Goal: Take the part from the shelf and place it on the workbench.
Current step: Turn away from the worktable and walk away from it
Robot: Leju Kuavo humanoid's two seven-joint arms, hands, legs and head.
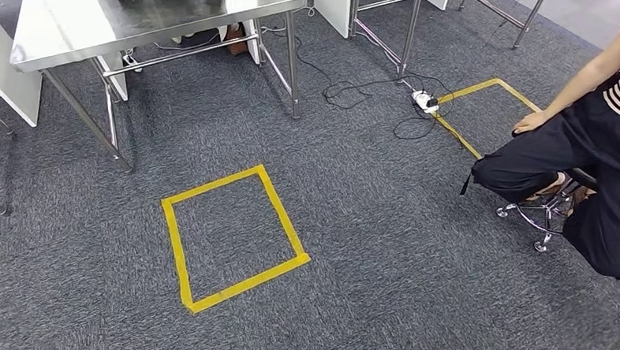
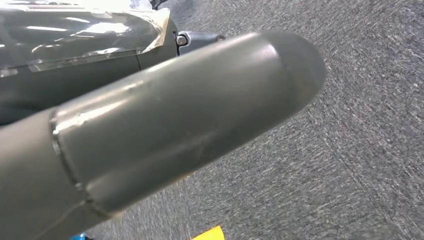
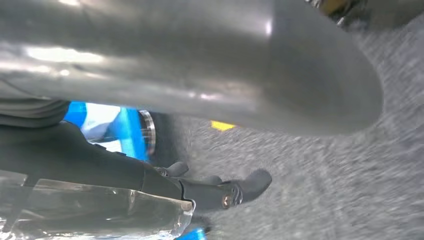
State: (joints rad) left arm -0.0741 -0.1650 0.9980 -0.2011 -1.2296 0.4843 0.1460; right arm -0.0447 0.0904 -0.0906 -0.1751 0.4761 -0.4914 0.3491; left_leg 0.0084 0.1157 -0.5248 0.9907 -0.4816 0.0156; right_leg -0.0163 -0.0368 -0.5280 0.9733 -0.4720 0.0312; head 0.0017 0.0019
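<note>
Left robot hand over carpet

The right hand, its dark fingers holding nothing, hangs over grey carpet.

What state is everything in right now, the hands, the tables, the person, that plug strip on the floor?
Left hand: thumb stretched out over the carpet, grip unclear.
Right hand: dark fingers slightly curled, nothing visibly held.
Steel table: standing upright.
Power strip: on the carpet, cable attached.
Person: seated on a wheeled chair.
</note>
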